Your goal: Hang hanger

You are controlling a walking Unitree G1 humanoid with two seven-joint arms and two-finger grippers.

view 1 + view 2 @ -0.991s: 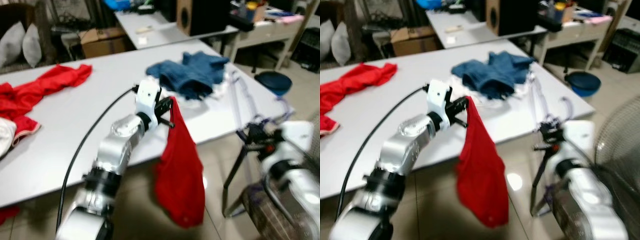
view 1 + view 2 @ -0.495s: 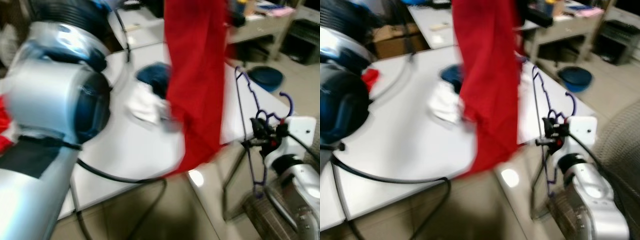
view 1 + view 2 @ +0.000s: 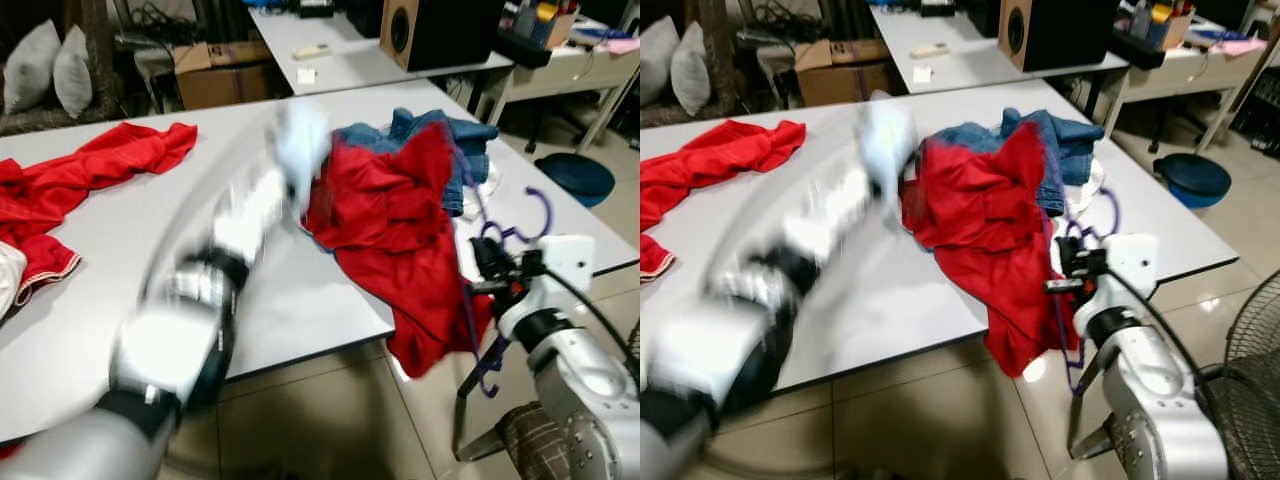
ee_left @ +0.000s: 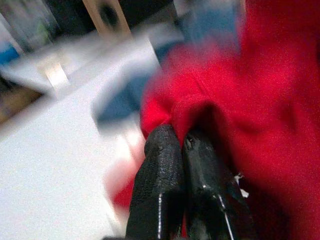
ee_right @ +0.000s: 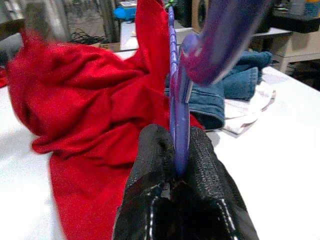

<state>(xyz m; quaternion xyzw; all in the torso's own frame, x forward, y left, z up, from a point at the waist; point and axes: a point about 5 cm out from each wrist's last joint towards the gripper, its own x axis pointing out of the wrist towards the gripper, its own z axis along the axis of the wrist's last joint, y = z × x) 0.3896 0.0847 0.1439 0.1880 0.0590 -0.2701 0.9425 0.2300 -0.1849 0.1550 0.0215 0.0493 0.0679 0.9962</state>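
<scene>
Both pairs of jaws are clamped: in the eye views, the blurred left gripper (image 3: 300,185) is gripping the red garment (image 3: 395,230) over the white table (image 3: 120,260), near the blue jeans (image 3: 465,150), while the right gripper (image 3: 480,262) is pinching the purple hanger (image 3: 520,215) off the table's front corner. Left wrist view: black fingers (image 4: 162,170) are pressing together on red cloth. Right wrist view: fingers (image 5: 155,160) are squeezing the hanger's bar, with the garment lying just beyond on the table.

The soft red cloth garment (image 3: 400,235) looks matt and crumpled. The thin purple plastic hanger (image 5: 176,95) is smooth and a bit shiny. The black gripper fingers (image 5: 152,175) look rough and grainy. The smooth white table (image 3: 120,250) top looks matt. The blue denim jeans (image 3: 1065,150) look thick.
</scene>
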